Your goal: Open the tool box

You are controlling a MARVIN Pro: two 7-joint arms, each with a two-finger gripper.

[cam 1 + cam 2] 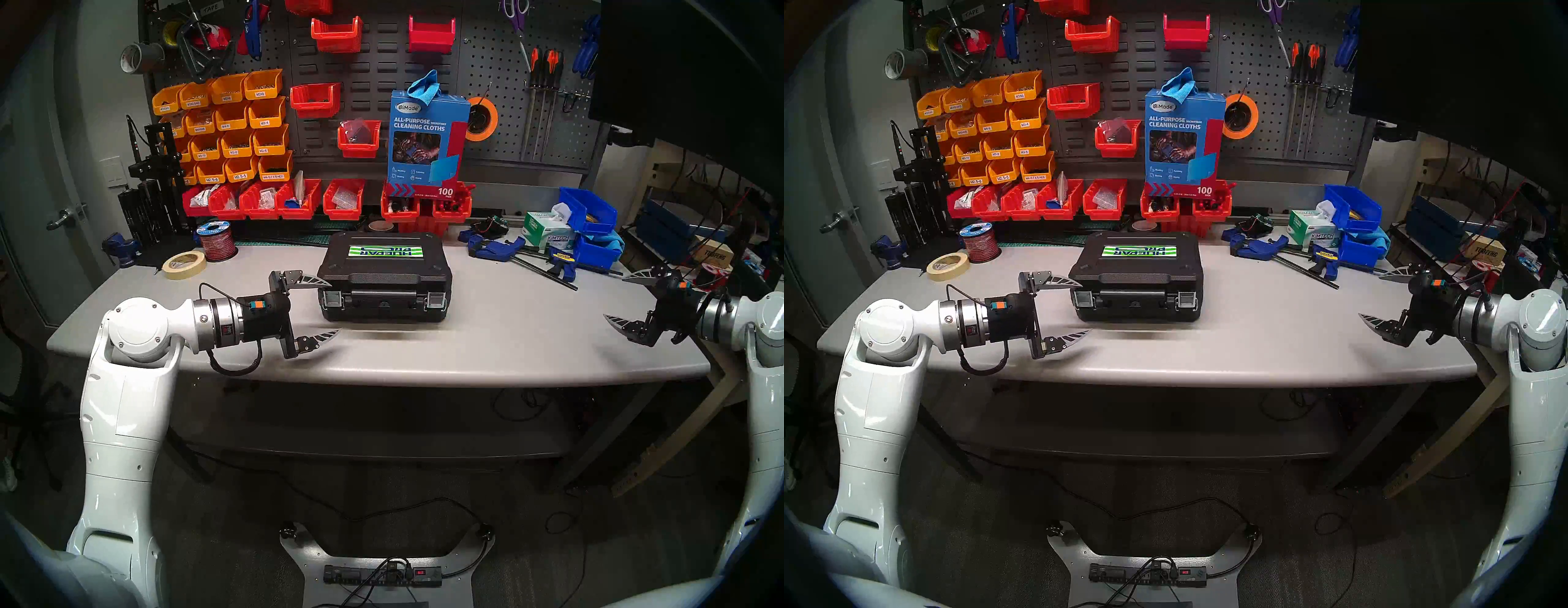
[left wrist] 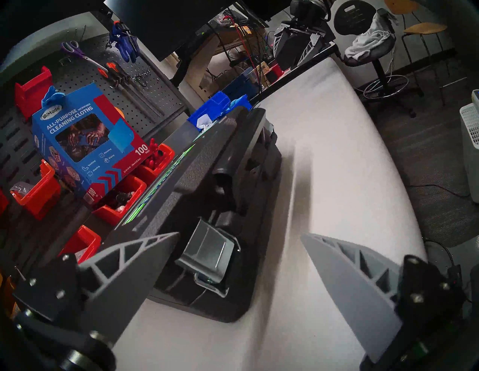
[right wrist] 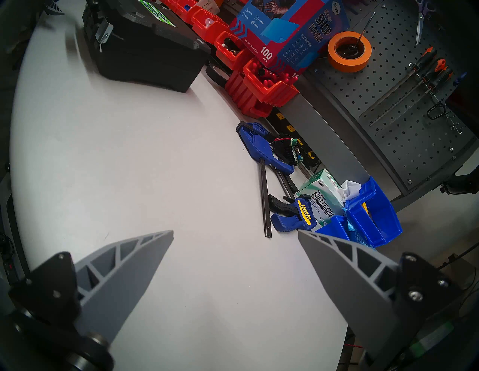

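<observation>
A: What's hard to see? The tool box (image 1: 384,276) sits shut mid-counter (image 1: 509,339), label on the lid upside down and hard to read. In the left wrist view the far latch is hidden behind the handle.

B: Clutter? Roll of masking tape (image 1: 184,265) and a wire spool (image 1: 217,241) back left, blue bar clamps (image 1: 526,254) and blue bins (image 1: 592,229) back right (none between arms and box).

A: Left end effector (image 1: 329,306) is spread wide, empty, upper finger just beside the box's left front corner, near latch (image 2: 207,252) between the fingers. Touching? Can't tell.

B: Right end effector (image 1: 617,299) also released, empty, well off to the box's right, over the counter edge.
</observation>
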